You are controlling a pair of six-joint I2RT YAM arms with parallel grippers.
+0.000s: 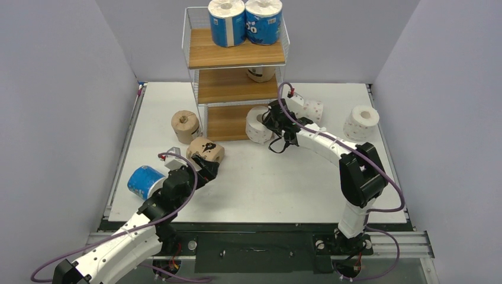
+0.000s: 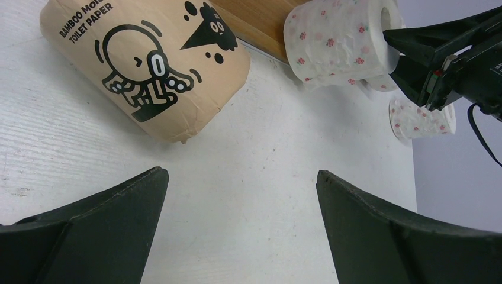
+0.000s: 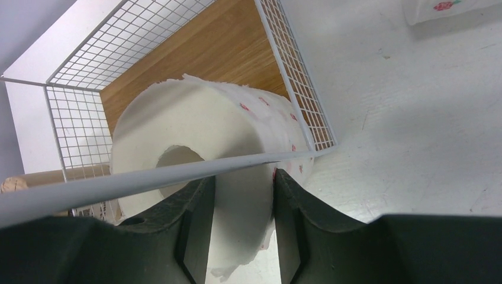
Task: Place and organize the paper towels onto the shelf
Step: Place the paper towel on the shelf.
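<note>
A white tabletop (image 1: 266,183) carries a three-tier shelf (image 1: 237,56) at its far middle, made of wooden boards in a white wire frame. Two top blue rolls (image 1: 227,23) stand side by side on the highest board, and a middle roll (image 1: 261,73) shows half hidden on the board below. A loose blue roll (image 1: 144,181) lies near the left edge of the tabletop. An upright tan roll (image 1: 184,126) stands just beside the shelf's left foot, and a lying tan roll (image 1: 205,151) rests nearer the arms. Two spare white rolls (image 1: 361,122) sit to the right, one of them close behind the right arm. A held white roll (image 1: 257,124) is at the front right corner of the bottom board, core facing outward, with a wire rail (image 3: 148,180) crossing in front of it. The right hand (image 3: 243,189) is closed partway and pinches this roll's soft wall beside the core. The left hand (image 2: 241,177) is spread wide and holds nothing; it hangs over bare tabletop just short of the lying tan roll. The rolls look light and squashy. The unwrapped white paper is ragged at its edge and would likely tear or dent under a hard squeeze. The tan wrap looks smooth and may slip, so a gentle grip across its round body seems safest.
</note>
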